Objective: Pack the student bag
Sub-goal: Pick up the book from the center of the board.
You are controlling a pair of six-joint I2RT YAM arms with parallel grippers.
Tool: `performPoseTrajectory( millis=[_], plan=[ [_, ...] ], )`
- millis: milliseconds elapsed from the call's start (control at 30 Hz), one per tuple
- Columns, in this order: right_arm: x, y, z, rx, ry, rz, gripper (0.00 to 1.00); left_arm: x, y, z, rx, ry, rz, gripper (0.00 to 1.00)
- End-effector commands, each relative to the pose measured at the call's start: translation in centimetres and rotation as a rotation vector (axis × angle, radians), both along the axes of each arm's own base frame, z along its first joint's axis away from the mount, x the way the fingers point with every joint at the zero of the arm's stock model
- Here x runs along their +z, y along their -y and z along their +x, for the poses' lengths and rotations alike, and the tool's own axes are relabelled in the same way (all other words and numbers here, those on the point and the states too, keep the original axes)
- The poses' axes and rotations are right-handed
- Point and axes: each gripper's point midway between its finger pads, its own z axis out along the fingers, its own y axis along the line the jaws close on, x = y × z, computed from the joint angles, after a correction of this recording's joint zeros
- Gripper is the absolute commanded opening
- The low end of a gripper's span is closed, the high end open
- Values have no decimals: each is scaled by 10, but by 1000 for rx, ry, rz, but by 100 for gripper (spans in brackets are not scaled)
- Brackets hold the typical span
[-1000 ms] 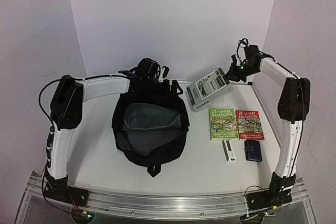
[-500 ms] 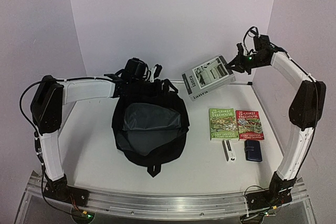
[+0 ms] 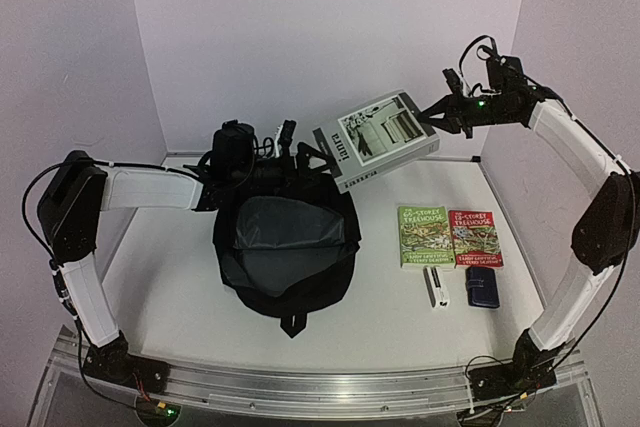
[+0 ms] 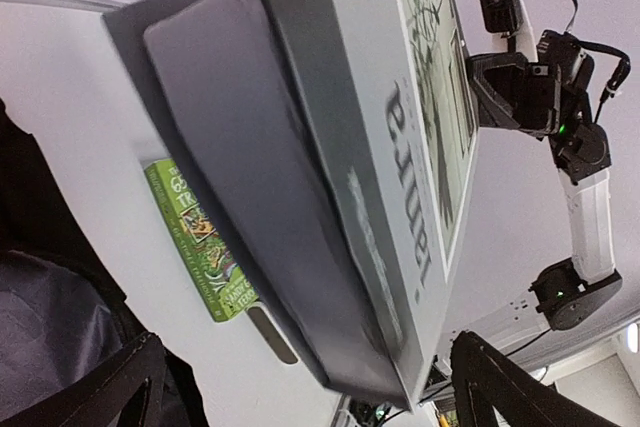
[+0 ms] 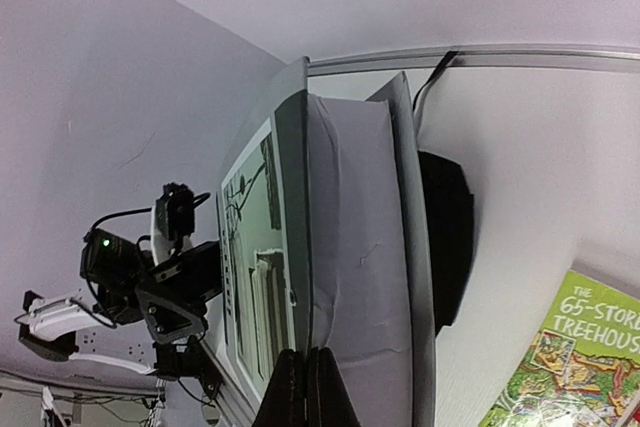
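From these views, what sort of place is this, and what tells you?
Likely a robotics lab test cell: left arm and right arm bolted to an aluminium rail, plain walls boxing a white table.

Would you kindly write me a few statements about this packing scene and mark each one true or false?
1. The right gripper holds the grey book in the air. True.
2. The backpack is zipped shut. False: it lies open, its grey lining showing.
3. The green paperback and the red paperback lie side by side on the table. True.
4. The dark-blue case is inside the backpack. False: it lies on the table, near the red paperback.
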Motion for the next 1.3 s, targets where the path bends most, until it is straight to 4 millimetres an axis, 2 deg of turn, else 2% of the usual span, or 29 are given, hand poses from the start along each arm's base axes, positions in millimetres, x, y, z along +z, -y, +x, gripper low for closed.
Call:
performPoseTrajectory(
  millis=[0,100,233,433,667,700,767,800,900,967,1133,1267],
  plan=[
    [39,-20,-29,84,82,85,0,59,-3,-21,-87,51,-230,98],
    [38,-27,-37,109,82,92,0,65,-6,-30,-119,44,-304,92],
    [33,-32,-42,128,75,96,0,70,-12,-37,-124,54,-346,78],
    [19,-41,-46,165,38,115,0,79,-12,-48,-160,76,-384,45],
    [10,-54,-51,197,18,126,0,73,-19,-51,-138,53,-405,25],
    [9,-54,-49,193,20,122,2,73,-21,-53,-129,55,-405,21],
    [8,-52,-44,174,39,102,14,74,-30,-54,-83,63,-395,18],
    [6,-51,-41,159,50,85,24,70,-34,-54,-57,59,-377,16],
    [-1,-43,-32,103,75,13,67,63,-50,-53,47,56,-303,10],
    [-6,-39,-29,81,88,-46,83,58,-64,-53,123,38,-265,6],
    [-29,-45,-29,94,143,-274,83,55,-112,-61,324,3,-243,4],
    [-59,-75,-41,178,273,-535,77,45,-157,-69,503,-65,-236,3]
  ],
)
